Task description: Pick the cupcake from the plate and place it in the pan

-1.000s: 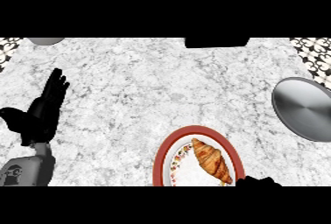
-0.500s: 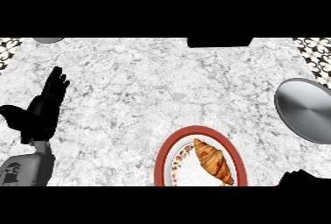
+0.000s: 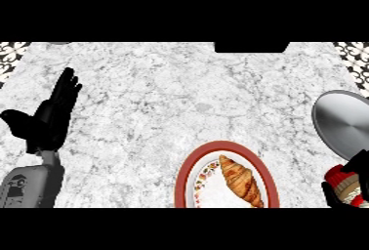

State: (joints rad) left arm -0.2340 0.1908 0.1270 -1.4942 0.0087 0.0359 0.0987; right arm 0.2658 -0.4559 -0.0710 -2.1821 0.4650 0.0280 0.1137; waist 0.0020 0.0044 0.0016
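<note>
Since half a second back the right hand (image 3: 351,183) has come up at the lower right edge, and now there's something red and white in its curled fingers — that looks like the cupcake (image 3: 344,184), pinched between thumb and fingers, off the plate (image 3: 189,168) and just below the pan (image 3: 344,124).

Head view, the only one: the red-rimmed plate sits at bottom centre with a croissant (image 3: 241,180) lying along it, untouched. The grey pan is at the right edge, partly cut off. The left hand (image 3: 49,117) rests at the left, fingers straight and up, thumb out.

The risk from here, I'd say, is the short lift to the pan — come in too low and the cupcake could catch the pan's rim and tip. Much of the hand is beyond the frame, so how squarely it holds the cupcake can't be judged.
</note>
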